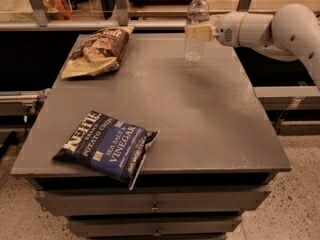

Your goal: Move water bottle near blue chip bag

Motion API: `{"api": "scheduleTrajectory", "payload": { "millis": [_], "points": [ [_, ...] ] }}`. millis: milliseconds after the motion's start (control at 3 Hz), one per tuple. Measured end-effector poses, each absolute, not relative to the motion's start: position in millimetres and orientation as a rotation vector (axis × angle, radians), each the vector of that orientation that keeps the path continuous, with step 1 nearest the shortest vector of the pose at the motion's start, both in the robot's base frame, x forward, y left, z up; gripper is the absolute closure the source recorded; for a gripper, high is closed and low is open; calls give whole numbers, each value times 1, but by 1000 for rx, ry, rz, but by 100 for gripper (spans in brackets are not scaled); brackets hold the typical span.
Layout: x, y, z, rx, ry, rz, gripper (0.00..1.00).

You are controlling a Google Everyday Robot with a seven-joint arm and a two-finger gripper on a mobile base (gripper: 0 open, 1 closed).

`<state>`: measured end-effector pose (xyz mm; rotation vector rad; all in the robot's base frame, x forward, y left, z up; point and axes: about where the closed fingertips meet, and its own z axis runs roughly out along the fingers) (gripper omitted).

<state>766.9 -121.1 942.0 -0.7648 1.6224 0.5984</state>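
At the near-left corner your blue chip bag (105, 146) waits; the risk sits at the far edge.
Nearest you, that bag lies flat with one corner hanging past the front lip of the counter (210, 119), so a bottle set down hard against it could nudge it off. Farther back on the left lies a brown chip bag (97, 51): don't drift toward that one. Farthest, toward the right, the water bottle (193, 49) stands upright with the pincer (196, 32) closed around its middle, well below the shoulder. Whether its base touches the counter is unclear. Held there, a slim, ribbed bottle may swing or slip on the long diagonal carry, and could topple when released.
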Motion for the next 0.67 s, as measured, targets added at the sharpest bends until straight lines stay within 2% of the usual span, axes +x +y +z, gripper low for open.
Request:
{"api": "scheduleTrajectory", "payload": {
  "millis": [333, 667],
  "points": [
    [723, -107, 954, -820, 1583, 706, 100],
    [679, -84, 953, -888, 1572, 805, 100]
  ]
}}
